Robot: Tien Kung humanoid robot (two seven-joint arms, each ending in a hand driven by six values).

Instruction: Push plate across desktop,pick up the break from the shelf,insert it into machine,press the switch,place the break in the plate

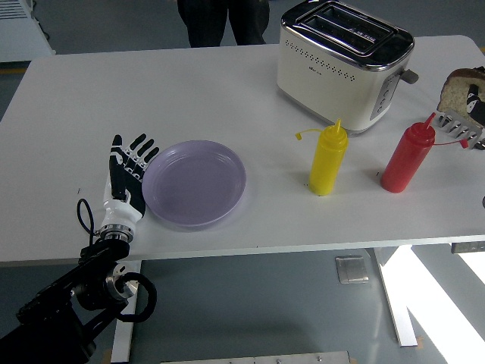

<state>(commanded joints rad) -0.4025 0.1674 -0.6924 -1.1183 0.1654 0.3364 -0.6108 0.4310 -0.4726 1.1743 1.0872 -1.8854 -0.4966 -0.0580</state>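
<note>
A pale purple plate (195,182) lies on the white table (227,83), left of centre. My left hand (127,168) is open and flat, its fingertips against the plate's left rim. At the right edge my right hand (476,97), mostly out of frame, is shut on a slice of bread (457,83). The bread is held just above a metal rack (456,126). The cream toaster (341,61) stands at the back right with both slots empty and its lever (410,76) up.
A yellow squeeze bottle (328,161) and a red squeeze bottle (408,158) stand in front of the toaster, between the plate and the rack. A person (223,19) stands at the far side of the table.
</note>
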